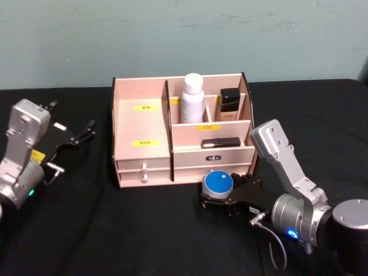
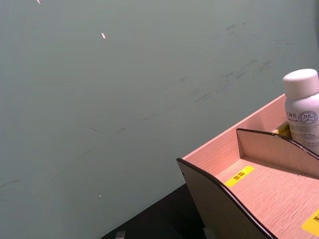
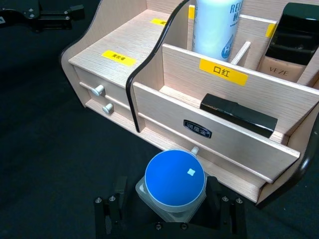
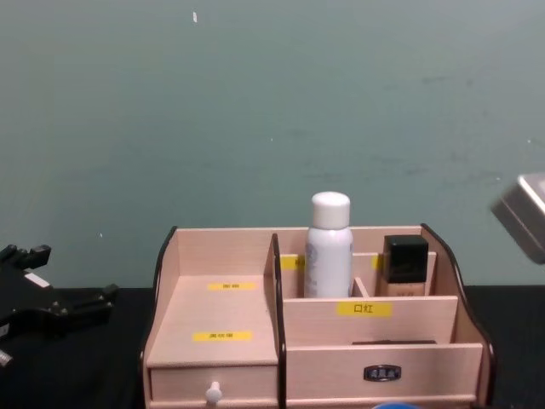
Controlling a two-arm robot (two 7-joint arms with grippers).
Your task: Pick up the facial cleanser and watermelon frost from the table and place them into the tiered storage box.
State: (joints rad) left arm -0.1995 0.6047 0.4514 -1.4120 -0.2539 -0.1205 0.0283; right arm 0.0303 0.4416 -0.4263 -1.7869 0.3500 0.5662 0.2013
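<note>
Once right gripper (image 3: 169,205) jaws clamp blue-lidded jar (image 3: 174,177) near tiered storage box (image 1: 144,123) front, lift above front wall first; left gripper (image 1: 76,135) parked left.

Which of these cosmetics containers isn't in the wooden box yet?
The round blue-lidded jar, between the right gripper's open jaws before the box; the other three sit inside compartments.
</note>
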